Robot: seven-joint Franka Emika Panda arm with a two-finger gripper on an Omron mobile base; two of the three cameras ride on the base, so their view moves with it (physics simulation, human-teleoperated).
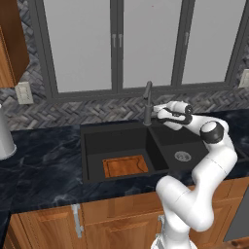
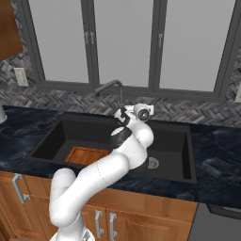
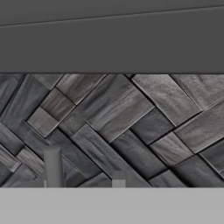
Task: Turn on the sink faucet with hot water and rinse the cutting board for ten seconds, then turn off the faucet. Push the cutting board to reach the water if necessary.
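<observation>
The tall dark grey sink faucet (image 1: 147,101) (image 2: 116,88) stands behind the divider of the black double-basin sink (image 1: 92,146) (image 2: 52,139). Its spout points over the large basin. My gripper (image 1: 157,113) (image 2: 123,114) is just right of the faucet's base, level with its lower stem and facing the wall. In the hand view the gripper (image 3: 85,175) is open, with only backsplash tile between its fingertips (image 3: 52,166). The orange-brown cutting board (image 1: 125,167) (image 2: 86,155) lies flat on the floor of the large basin, near the front wall. The water is out of view.
A round silver drain (image 1: 182,156) (image 2: 153,163) sits in the smaller basin under my arm. Dark marble counter (image 1: 39,160) surrounds the sink. A grey metal vessel (image 1: 4,138) stands at far left. The herringbone backsplash (image 3: 131,127) and a window sill (image 3: 112,43) are close ahead.
</observation>
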